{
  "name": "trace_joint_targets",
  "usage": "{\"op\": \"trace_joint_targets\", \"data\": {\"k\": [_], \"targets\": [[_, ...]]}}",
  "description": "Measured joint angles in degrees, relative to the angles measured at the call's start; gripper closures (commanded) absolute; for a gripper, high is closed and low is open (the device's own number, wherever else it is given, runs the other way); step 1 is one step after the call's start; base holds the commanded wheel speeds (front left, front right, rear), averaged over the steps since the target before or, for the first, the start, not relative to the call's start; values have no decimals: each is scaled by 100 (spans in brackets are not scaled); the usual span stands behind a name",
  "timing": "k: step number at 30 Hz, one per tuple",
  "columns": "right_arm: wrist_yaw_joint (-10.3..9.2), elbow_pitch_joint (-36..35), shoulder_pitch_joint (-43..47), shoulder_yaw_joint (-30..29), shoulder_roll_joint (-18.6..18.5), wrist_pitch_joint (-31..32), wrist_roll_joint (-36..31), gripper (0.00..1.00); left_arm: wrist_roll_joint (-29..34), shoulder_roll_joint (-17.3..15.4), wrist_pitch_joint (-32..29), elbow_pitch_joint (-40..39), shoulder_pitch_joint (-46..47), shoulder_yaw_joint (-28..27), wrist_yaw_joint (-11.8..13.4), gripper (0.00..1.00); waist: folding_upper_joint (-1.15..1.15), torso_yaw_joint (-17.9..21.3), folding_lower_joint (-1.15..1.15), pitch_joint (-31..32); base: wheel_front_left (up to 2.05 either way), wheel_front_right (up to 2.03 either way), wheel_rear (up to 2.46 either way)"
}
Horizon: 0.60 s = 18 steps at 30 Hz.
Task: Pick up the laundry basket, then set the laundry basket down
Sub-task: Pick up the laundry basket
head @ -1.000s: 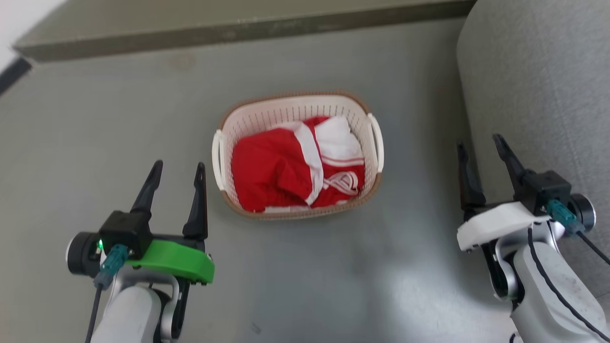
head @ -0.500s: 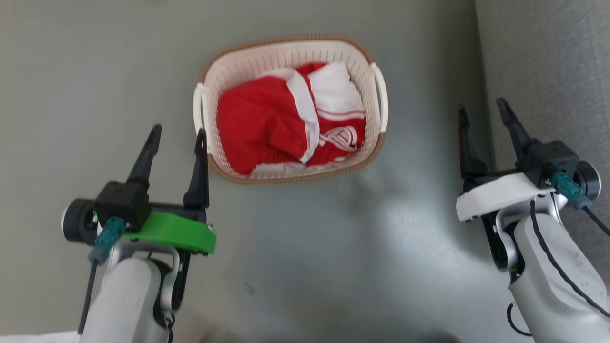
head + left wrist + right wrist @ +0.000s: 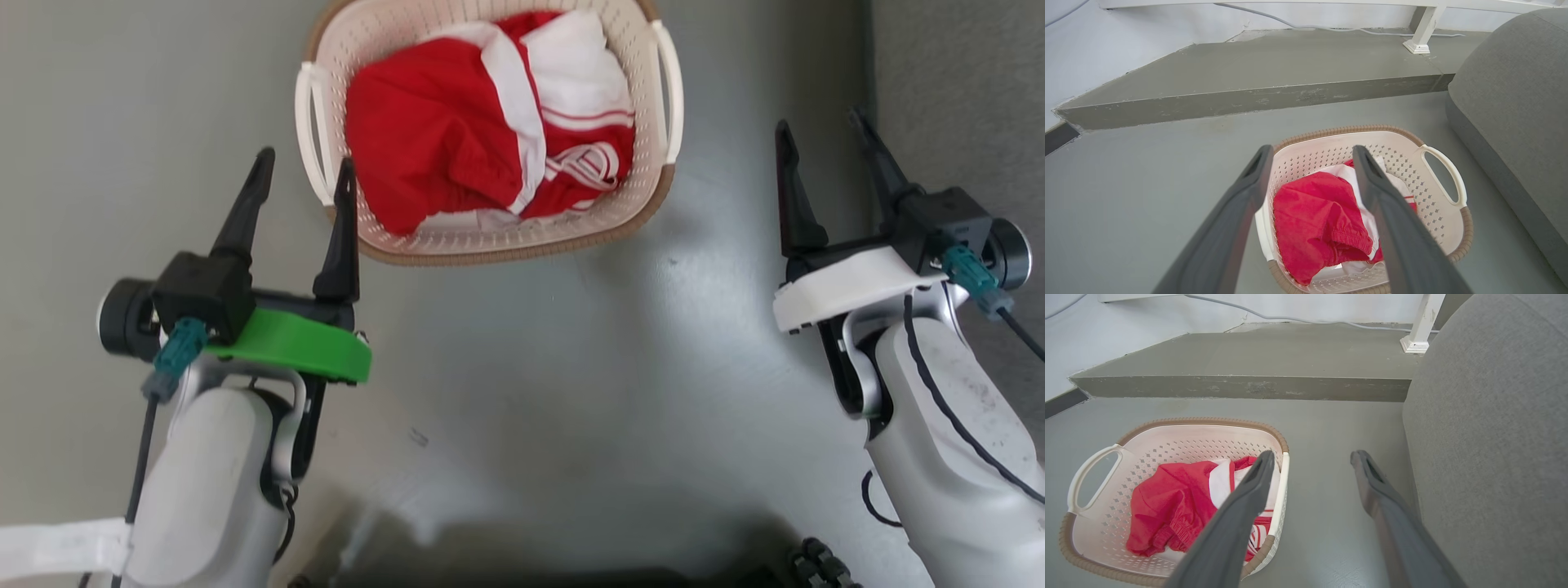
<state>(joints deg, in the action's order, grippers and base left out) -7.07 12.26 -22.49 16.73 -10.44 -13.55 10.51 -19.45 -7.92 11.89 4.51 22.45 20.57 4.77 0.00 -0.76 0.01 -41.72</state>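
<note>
Now | left hand [image 3: 306, 161] apart, near laundry basket [image 3: 506, 241] | right hand [image 3: 820, 122] apart, farther off

Perforated plastic laundry basket [image 3: 457, 241] holds red cloth [image 3: 416, 139]; smooth floor [image 3: 531, 367], coarse grey upholstery [image 3: 1494, 437].

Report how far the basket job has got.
Done: nothing; the basket sits on the floor, unlifted. In hand: the approach, with left gripper and right gripper open either side of it, holding nothing. Left: grip the handles, lift, set down.
</note>
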Motion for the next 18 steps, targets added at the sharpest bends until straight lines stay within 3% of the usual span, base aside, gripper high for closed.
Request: {"op": "trace_joint_targets", "data": {"k": [18], "targets": [[162, 588, -924, 180, 359, 101, 51, 0, -155, -3, -182, 1029, 900, -78, -281, 0, 0, 54, 0, -819, 0, 0, 0]]}}
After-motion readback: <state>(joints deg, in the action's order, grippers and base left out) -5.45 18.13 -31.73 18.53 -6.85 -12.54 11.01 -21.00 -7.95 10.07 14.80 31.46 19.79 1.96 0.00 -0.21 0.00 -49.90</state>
